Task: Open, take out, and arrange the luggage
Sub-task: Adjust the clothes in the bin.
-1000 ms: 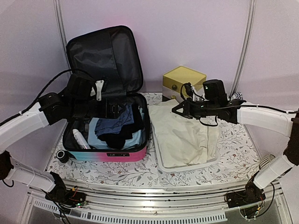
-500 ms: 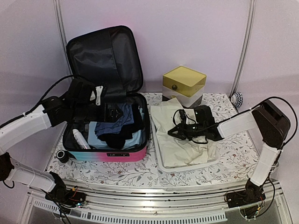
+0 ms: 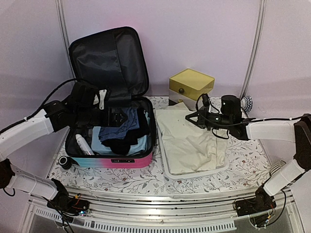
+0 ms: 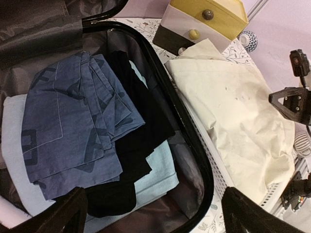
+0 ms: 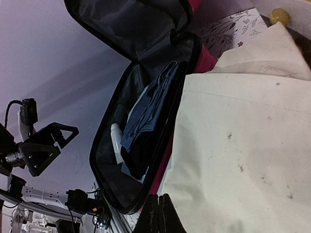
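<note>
Right gripper [image 5: 158, 213] pinched together beside cream cloth [image 5: 243, 145]; luggage [image 5: 108, 155] open, clothes [image 5: 146, 111] inside.

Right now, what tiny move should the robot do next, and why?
Probably lower the left pincer onto the folded blue cloth and close on it. That pincer is open and hovers right above the open luggage, which has clothes inside. The right pincer is shut, above the cream cloth lying in the white basket.

The luggage [image 3: 112, 121] lies open on the table's left side, its black-lined lid standing upright at the far edge. Its turquoise-to-pink shell holds folded clothes
</note>
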